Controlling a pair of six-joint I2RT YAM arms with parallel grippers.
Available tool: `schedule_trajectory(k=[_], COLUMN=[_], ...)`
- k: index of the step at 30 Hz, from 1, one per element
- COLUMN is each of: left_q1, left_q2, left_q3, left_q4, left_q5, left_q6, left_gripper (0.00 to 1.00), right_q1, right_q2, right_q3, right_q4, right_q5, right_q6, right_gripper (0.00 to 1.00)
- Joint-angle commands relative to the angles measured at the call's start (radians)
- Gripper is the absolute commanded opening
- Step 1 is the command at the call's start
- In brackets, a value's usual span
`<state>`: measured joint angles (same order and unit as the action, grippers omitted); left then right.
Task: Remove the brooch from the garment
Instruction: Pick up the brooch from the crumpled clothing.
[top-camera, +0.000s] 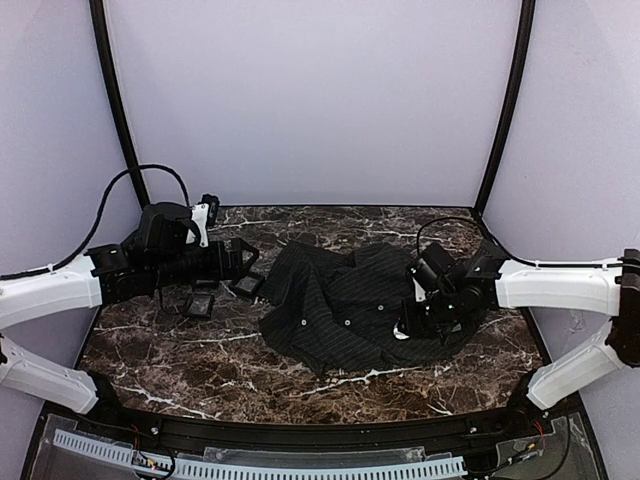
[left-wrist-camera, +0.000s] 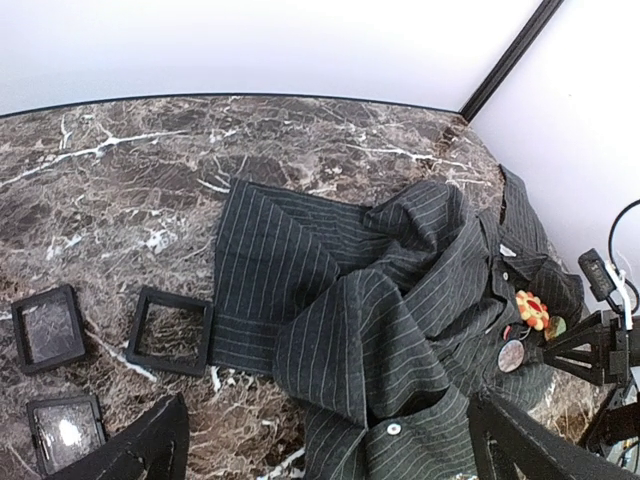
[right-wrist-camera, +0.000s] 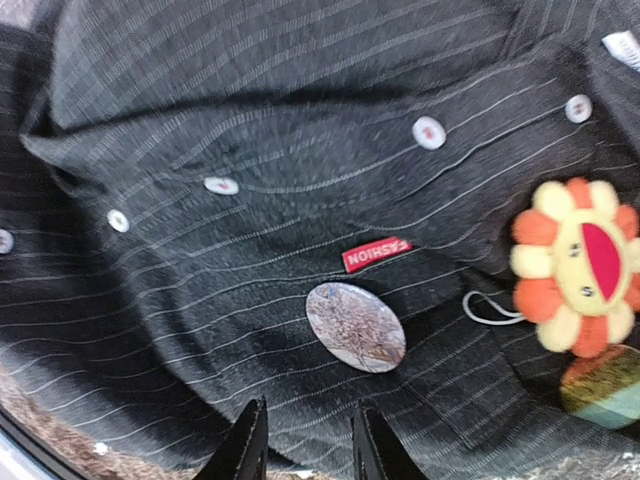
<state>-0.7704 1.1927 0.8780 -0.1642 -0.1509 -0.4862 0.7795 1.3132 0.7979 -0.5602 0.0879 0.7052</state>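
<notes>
Nearest the arm bases, the marbled bench (top-camera: 200, 370) carries a dark pinstriped garment (top-camera: 330, 300), crumpled across its middle and right. Over the garment's right part hangs the right tool (right-wrist-camera: 307, 440), its jaws parted only narrowly, with nothing between them but the cloth below. Just ahead of its tips lies a round marbled badge (right-wrist-camera: 355, 327), and beyond that a small red label (right-wrist-camera: 377, 254). The brooch (right-wrist-camera: 575, 265), a soft-looking flower with orange and cream petals round a yellow face, is pinned to the same stretch of cloth. It lies ahead of the tips and off to one side, at the right edge of the wrist view, with a striped round badge (right-wrist-camera: 605, 385) just beside it. Being round, it offers no long axis to line up with, and its pin is hidden behind it. Farther back and well to the left, the left tool (left-wrist-camera: 335, 450) stands wide open and empty near three black boxes (left-wrist-camera: 172, 330), with most of the garment between it and the brooch. The right arm is plainly the nearer, and the coming move probably calls for a sideways shift of its tips past the marbled badge onto the flower
</notes>
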Motion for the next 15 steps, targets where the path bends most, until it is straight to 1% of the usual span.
schedule_trajectory(k=[1,6,9,15], left_q1=[0.002,0.007,0.007,0.008], left_q2=[-0.061,-0.095,-0.128,-0.163], left_q3=[-0.047,-0.066,-0.092,-0.113], left_q4=[-0.047,-0.080,-0.082,-0.089], left_q5=[-0.011,-0.023,-0.034,-0.050], left_q6=[-0.016,-0.048,-0.067,-0.079], left_gripper=[0.99,0.99,0.99,0.99], right_q1=[0.033,0.034,0.035,0.037], right_q2=[0.099,0.193,0.227,0.247], right_q3=[0.023,0.063,0.063,0.049], right_q4=[0.048,0.029,0.025,0.099], right_q5=[0.052,0.119,0.151,0.141], right_q6=[0.020,0.021,0.035,0.035], right_gripper=[0.29,0.28,0.30,0.35])
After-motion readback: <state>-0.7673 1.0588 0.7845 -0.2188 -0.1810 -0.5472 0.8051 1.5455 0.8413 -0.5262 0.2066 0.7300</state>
